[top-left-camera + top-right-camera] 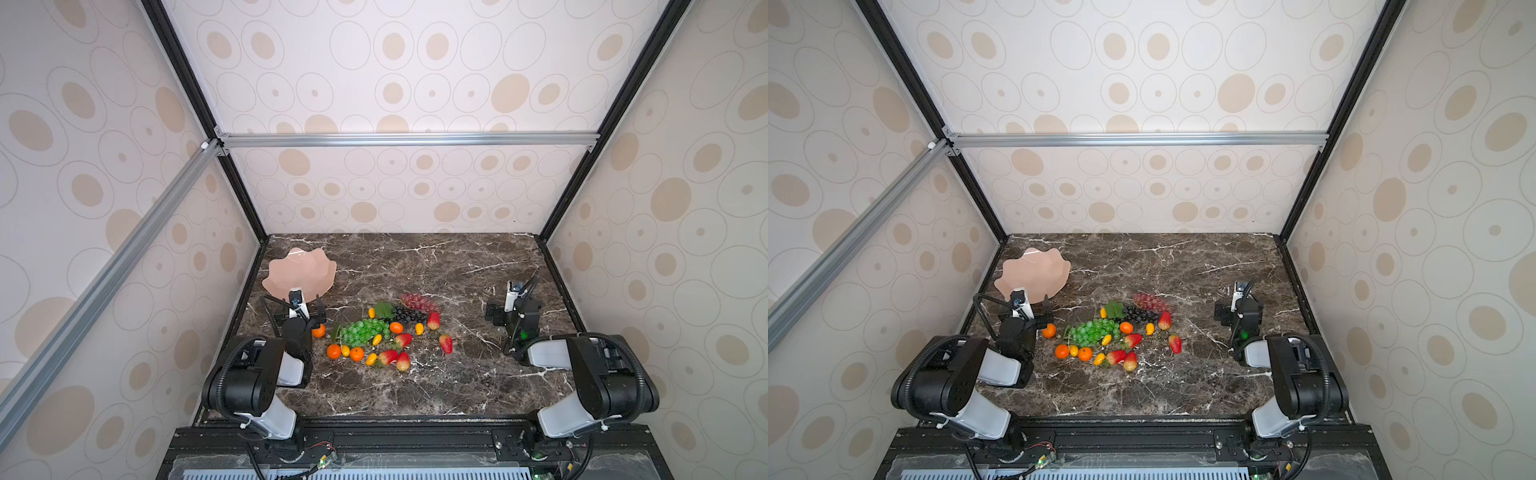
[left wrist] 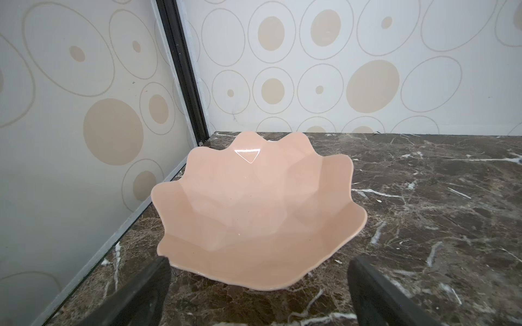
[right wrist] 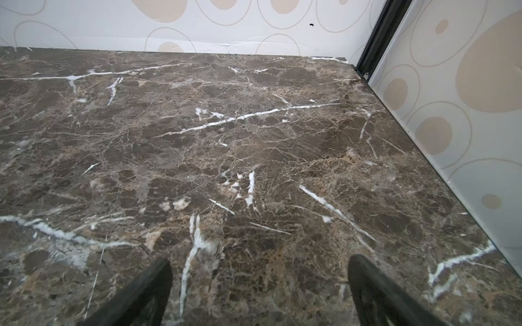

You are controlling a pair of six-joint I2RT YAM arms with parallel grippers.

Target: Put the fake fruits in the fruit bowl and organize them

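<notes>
The fake fruits [image 1: 374,332] lie on the marble tabletop [image 1: 457,386] — none is in the fruit bowl [image 2: 254,211], empty in the far left corner, so all is left to do. The left gripper [image 2: 260,264], jaws wide and empty, faces the bowl's near rim; the right gripper [image 3: 260,262], equally open, hangs well apart from the fruits.

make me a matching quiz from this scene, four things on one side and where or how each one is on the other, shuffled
Things:
1 bowl
2 green grapes
3 red grapes
4 right gripper

States:
a open above bare table
b left of the dark grapes
c empty, far left corner
d just behind the dark grapes

Pairs: 1-c, 2-b, 3-d, 4-a
</notes>
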